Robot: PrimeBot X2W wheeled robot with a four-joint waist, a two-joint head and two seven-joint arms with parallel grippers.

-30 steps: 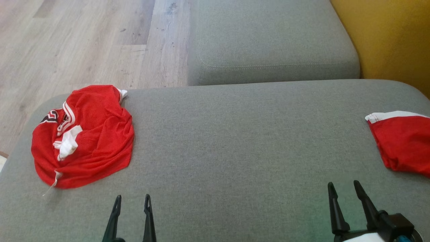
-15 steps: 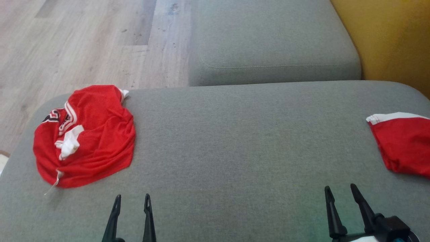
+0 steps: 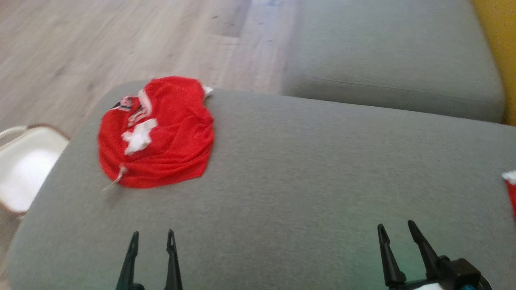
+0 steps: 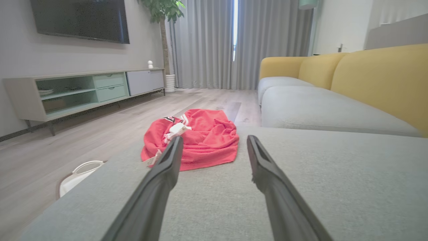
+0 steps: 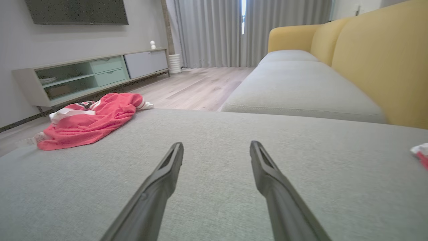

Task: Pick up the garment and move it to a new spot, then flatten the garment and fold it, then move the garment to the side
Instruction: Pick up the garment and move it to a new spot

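A crumpled red garment (image 3: 161, 137) with white trim lies on the grey sofa cushion (image 3: 306, 177) near its far left corner. It also appears ahead of the left fingers as the garment (image 4: 197, 139) and far to the left as the garment (image 5: 90, 120). My left gripper (image 3: 152, 239) hovers open over the cushion's near edge, well short of the garment, with nothing between its fingers. My right gripper (image 3: 397, 230) stands open and empty at the lower right.
Another red piece with a white edge (image 3: 511, 189) peeks in at the right border. A second grey cushion (image 3: 391, 56) and a yellow backrest (image 3: 494, 48) lie beyond. A white bin (image 3: 24, 165) stands on the wooden floor (image 3: 100, 44) left of the sofa.
The camera has swung left, so the whole picture shifted right: the garment sits nearer the middle, the right red piece is nearly gone, and the white bin came into view. Both grippers stayed open.
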